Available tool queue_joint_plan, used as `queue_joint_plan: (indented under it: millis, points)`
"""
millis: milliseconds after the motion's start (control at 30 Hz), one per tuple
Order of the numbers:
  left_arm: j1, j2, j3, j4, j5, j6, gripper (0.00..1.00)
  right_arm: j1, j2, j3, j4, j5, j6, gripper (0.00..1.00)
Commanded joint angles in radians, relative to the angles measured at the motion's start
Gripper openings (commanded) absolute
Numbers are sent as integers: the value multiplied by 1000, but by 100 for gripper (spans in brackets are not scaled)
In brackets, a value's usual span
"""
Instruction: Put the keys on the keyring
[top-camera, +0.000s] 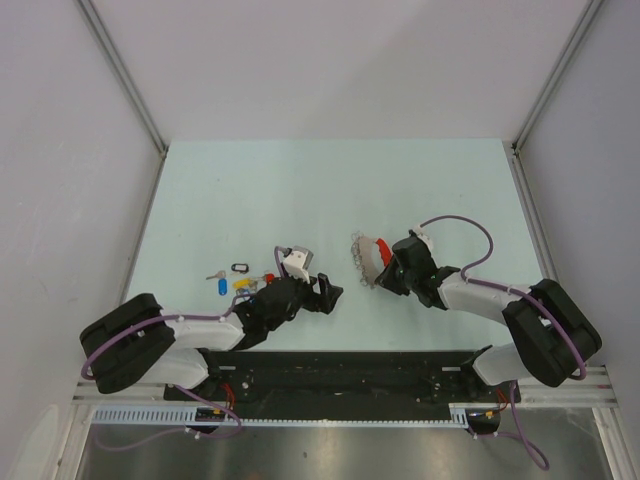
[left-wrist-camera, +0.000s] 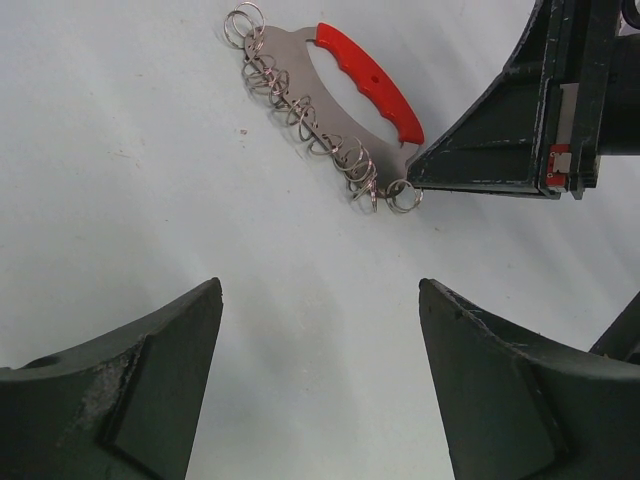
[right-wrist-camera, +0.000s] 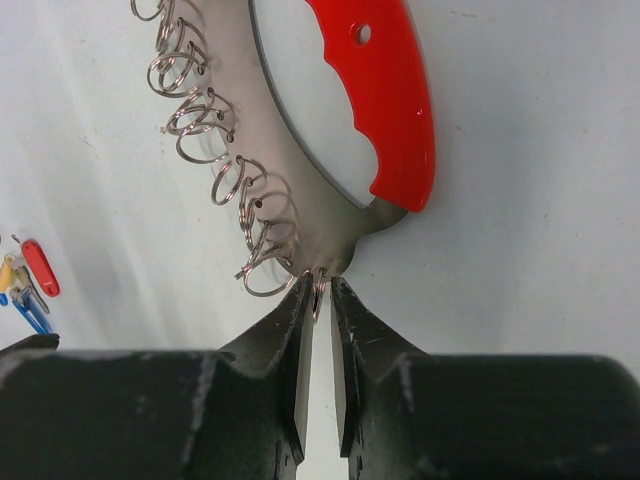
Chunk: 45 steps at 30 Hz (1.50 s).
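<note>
your right gripper (right-wrist-camera: 318, 302) pinches the end ring (right-wrist-camera: 317, 280) of the keyring (right-wrist-camera: 385, 110), which lies flat right of centre; hold it steady and send the wide-open left gripper (left-wrist-camera: 320, 300) to the keys (top-camera: 238, 283) beside its arm.

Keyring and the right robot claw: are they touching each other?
Touching. The right wrist view shows the right gripper pinched nearly shut on the near end of the keyring, with its tips against the metal.

You see the keyring (right-wrist-camera: 395, 110) cut off at the right wrist view's top edge, keys (right-wrist-camera: 40, 268) clipped at its left edge, overhead too small to count.
</note>
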<state>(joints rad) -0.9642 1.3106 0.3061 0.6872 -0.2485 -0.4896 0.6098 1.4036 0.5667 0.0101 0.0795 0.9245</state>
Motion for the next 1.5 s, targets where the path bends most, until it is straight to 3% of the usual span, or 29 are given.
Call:
queue_joint_plan:
  millis: [0, 500, 800, 1100, 1233, 1467]
  points:
    - [-1, -25, -13, 54, 3, -7, 84, 8, 0, 2, -6, 22, -4, 17]
    - [-2, -34, -12, 43, 9, -7, 84, 10, 43, 13, 7, -7, -22, 18]
    - [-2, -74, 4, -11, 17, 6, 83, 11, -8, 56, -81, 25, -102, 0]
    - [-2, -232, 67, -214, -66, 81, 82, 31, -63, 225, -294, 83, -490, 0]
    - [-2, -312, 120, -302, -110, 121, 82, 70, -48, 350, -418, 221, -650, 0]
    - [-1, -409, 215, -441, -166, 206, 83, 151, -101, 424, -250, 388, -921, 0]
